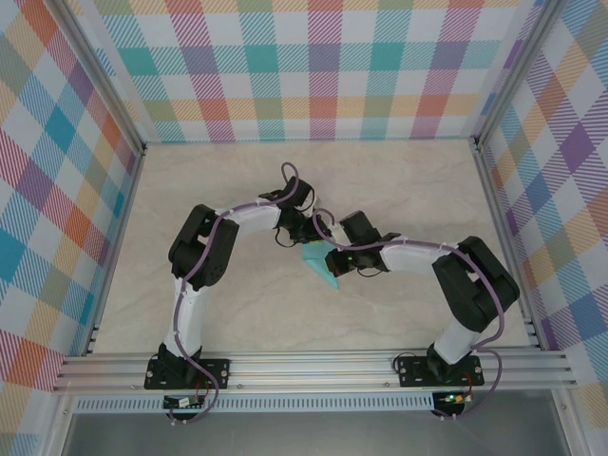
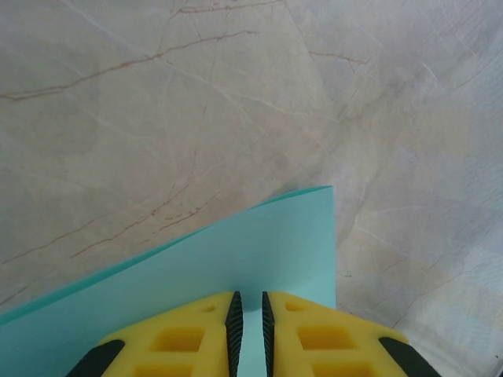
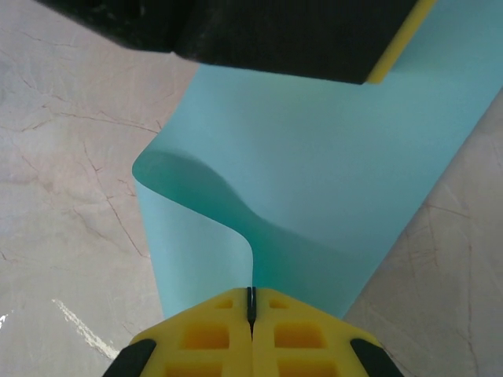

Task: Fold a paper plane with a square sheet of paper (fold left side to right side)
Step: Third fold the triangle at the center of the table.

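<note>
Top view: both arms reach in over the pale marble-patterned desk and meet near its middle, inside the pastel checked walls. The thin turquoise paper sheet sits at that meeting point, well apart from every wall. A small wedge of it is visible past the arms. The left gripper comes down at the wedge's upper left, and the right gripper comes in from its right. Right wrist view: the right gripper's yellow fingers are pressed together with no gap, pinching one edge of the sheet. From that pinch the paper rises, bends over to the left in a soft S-curl, and its broad part runs away toward the top of the view, above the desk. A black part with a yellow edge crosses the top of that view and covers the far end of the sheet. Left wrist view: the left gripper's yellow fingers are nearly together, a narrow slit apart, with turquoise showing through the slit. The sheet spreads ahead and to the left of the fingertips. One straight edge runs up the right side to a sharp corner, and the far edge slopes down to the left. Cannot tell whether these fingers clamp the paper or only stand over it.
</note>
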Controlling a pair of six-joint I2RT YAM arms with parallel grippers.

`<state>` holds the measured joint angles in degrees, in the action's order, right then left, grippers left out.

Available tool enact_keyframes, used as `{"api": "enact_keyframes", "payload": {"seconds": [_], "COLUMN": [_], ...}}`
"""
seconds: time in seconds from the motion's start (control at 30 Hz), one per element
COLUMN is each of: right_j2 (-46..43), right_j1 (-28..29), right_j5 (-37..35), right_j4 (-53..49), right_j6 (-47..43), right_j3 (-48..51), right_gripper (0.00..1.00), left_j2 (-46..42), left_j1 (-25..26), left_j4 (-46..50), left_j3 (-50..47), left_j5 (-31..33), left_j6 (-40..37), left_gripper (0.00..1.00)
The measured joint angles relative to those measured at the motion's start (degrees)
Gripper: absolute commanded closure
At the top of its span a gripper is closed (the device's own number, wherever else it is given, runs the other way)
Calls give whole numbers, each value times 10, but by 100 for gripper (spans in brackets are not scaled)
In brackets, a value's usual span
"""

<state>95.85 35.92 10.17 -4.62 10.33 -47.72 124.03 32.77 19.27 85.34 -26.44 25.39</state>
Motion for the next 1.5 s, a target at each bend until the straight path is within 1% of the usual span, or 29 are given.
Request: {"api": "enact_keyframes", "payload": {"seconds": [0.43,1.33,1.47,1.5], "right_j2": [22,21,21,21], "right_j1": [-6,-13,-13,-13], "right_j5": [6,-1,-3,-3], "right_j4": [-1,-7,-8,-9], "right_j6": [0,9,9,9], "right_j3": [-3,-3,-3,-3], "right_gripper": [100,100,100,100], "left_j2": [0,1,1,1], "left_j1": [1,2,2,2], "left_j4": [1,6,6,6], "left_j3": [1,4,4,4], "left_j5": [4,6,5,5], "left_j6": [-4,-7,-7,-7], "left_gripper": [82,82,80,78]}}
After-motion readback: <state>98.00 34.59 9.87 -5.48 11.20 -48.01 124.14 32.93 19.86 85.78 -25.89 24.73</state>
